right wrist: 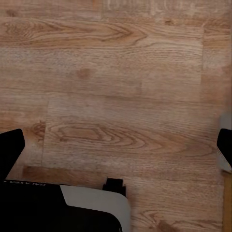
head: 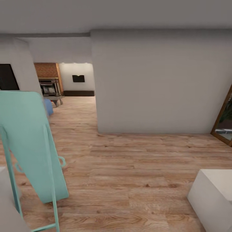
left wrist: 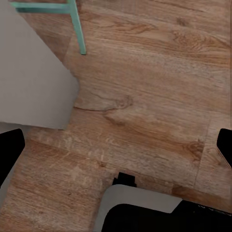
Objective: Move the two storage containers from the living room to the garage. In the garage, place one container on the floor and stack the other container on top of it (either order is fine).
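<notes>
The two orange-red storage containers are out of view. Through the doorway far ahead on the left I see part of the living room: the red brick fireplace point(head: 48, 77) and a corner of the blue sofa point(head: 49, 106). Light wood-plank flooring point(head: 129, 167) lies under me. In the left wrist view my left gripper point(left wrist: 116, 145) hangs open over the planks, its black fingers point(left wrist: 9, 154) wide apart and holding nothing. My right gripper point(right wrist: 116, 150) is open too above bare planks, with nothing between its fingertips point(right wrist: 10, 150).
A teal folded ironing board point(head: 32, 145) leans close at my left, and its leg point(left wrist: 77, 29) is near the left gripper. A pale wall block point(head: 161, 80) stands straight ahead. At the lower right is a white box point(head: 214, 196), with a wood-framed glass door point(head: 224, 119) on the right.
</notes>
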Robot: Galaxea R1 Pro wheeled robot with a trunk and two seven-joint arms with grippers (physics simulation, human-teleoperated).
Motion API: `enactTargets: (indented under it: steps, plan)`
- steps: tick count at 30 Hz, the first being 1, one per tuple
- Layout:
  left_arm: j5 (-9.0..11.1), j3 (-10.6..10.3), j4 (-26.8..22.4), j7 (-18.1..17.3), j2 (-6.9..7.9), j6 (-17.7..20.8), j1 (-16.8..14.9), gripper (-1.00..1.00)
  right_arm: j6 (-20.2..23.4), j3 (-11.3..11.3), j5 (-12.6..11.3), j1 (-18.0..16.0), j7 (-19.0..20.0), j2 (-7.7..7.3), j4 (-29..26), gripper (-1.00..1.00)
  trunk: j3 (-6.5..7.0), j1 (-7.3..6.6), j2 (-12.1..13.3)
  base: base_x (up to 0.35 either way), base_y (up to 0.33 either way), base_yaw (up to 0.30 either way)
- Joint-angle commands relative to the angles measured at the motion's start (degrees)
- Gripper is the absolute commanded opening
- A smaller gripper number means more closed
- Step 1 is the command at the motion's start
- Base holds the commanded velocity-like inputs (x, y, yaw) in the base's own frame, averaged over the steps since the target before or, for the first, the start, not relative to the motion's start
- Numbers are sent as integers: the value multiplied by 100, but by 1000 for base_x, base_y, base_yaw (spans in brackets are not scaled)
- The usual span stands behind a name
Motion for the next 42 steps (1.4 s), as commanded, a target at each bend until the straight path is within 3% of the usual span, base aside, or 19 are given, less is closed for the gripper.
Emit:
enactTargets:
  steps: [1,42]
  plan:
    - [20,1,8,5,1,-22,-2,100,-42,1,8,-9,14,-2,24,100,-5,6,-6,325,0,0]
    - [28,4,8,5,-1,-24,-4,100,-45,9,22,-9,4,-2,24,100,-5,6,-6,325,0,0]
